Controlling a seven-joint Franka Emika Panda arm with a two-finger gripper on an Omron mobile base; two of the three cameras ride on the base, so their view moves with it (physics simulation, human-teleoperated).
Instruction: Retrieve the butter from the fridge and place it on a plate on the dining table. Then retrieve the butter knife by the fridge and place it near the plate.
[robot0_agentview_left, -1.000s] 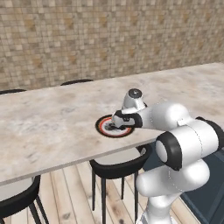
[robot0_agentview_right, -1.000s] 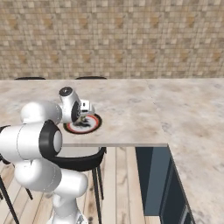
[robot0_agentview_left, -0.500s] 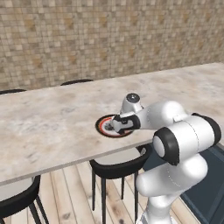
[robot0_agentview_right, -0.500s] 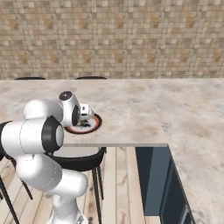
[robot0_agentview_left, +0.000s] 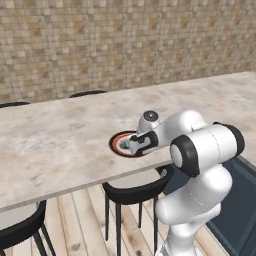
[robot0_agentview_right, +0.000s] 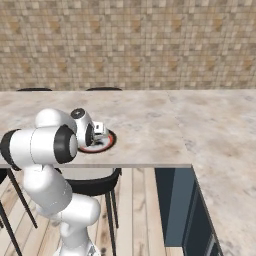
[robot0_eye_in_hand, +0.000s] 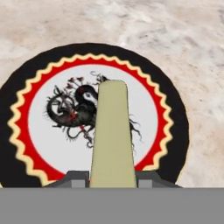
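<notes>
The butter (robot0_eye_in_hand: 113, 135), a pale yellow stick, is clamped between my gripper's (robot0_eye_in_hand: 113, 178) two dark tips and points out over the plate's white centre. The plate (robot0_eye_in_hand: 175, 118) has a black rim, a red ring and a dark dragon pattern. It lies near the front edge of the dining table (robot0_agentview_left: 60, 145). From the left base view, my gripper (robot0_agentview_left: 135, 146) sits low over the plate (robot0_agentview_left: 119, 142), and the hand hides the butter. In the right base view the gripper (robot0_agentview_right: 100, 131) hovers over the plate (robot0_agentview_right: 106, 141) on the table (robot0_agentview_right: 150, 130). Whether the butter touches the plate I cannot tell.
Black chairs (robot0_agentview_left: 135, 187) are tucked under the table's front edge, one right below the plate. A tan tiled wall (robot0_agentview_left: 125, 45) runs behind the table. A dark blue cabinet (robot0_agentview_right: 175, 200) stands under the table end to the right. The floor is pale wood planks.
The hand has come down and slightly towards the plate's near side, still shut on the butter. The plate and table have not moved.
</notes>
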